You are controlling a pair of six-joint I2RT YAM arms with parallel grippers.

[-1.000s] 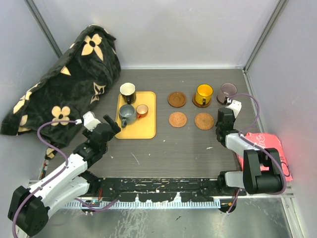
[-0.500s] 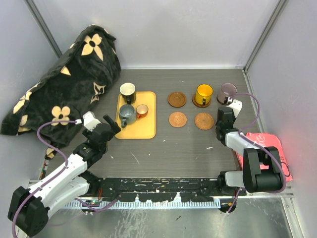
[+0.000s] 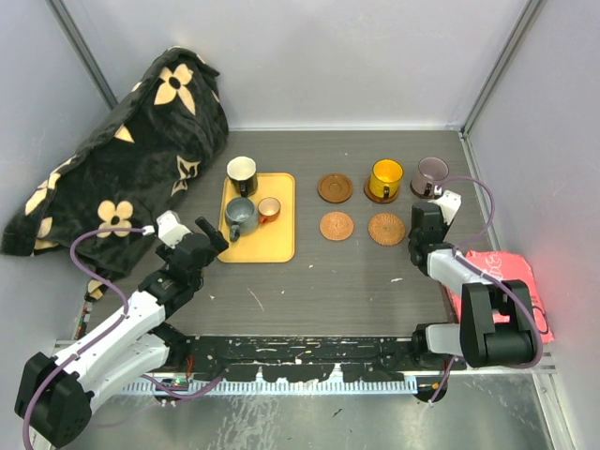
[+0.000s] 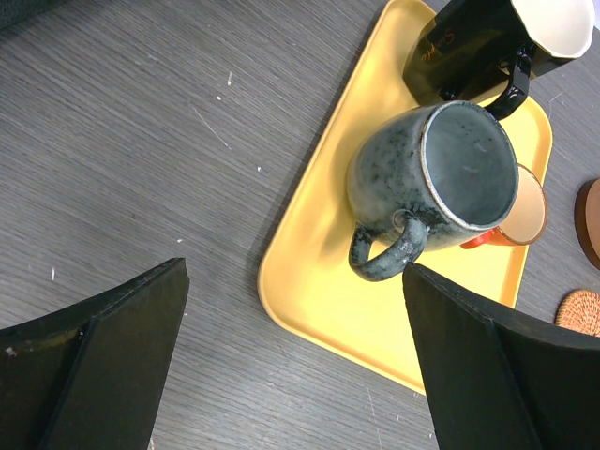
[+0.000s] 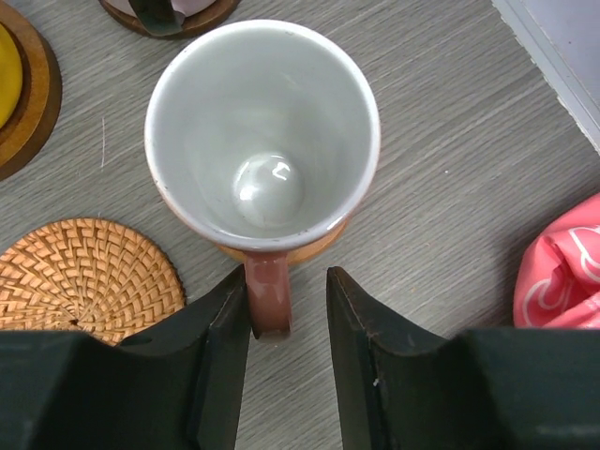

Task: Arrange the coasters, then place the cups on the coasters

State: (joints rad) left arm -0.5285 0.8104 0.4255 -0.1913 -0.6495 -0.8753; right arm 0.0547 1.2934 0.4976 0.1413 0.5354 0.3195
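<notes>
In the right wrist view a brown-handled cup [image 5: 262, 131] with a pale grey inside stands upright on a coaster [image 5: 321, 244]. My right gripper [image 5: 289, 281] is open around its handle [image 5: 267, 298]: the left finger touches it and a gap shows on the right. From above, that cup is hidden under the right gripper [image 3: 427, 219]. A yellow cup [image 3: 385, 178] and a purple-grey cup [image 3: 431, 174] each stand on a coaster. Three coasters [image 3: 335, 187] [image 3: 337, 225] [image 3: 386, 229] lie bare. My left gripper [image 4: 295, 272] is open near the tray's corner, by the grey cup [image 4: 441, 183].
The yellow tray [image 3: 261, 246] holds the black cup [image 3: 242, 175], the grey cup [image 3: 239, 217] and a small copper cup [image 3: 269, 209]. A black flowered cloth [image 3: 122, 159] fills the back left. A pink item [image 3: 506, 281] lies at the right wall.
My right gripper's jaws have spread apart from the brown cup's handle. Neither arm has visibly shifted, and the left gripper stays wide.
</notes>
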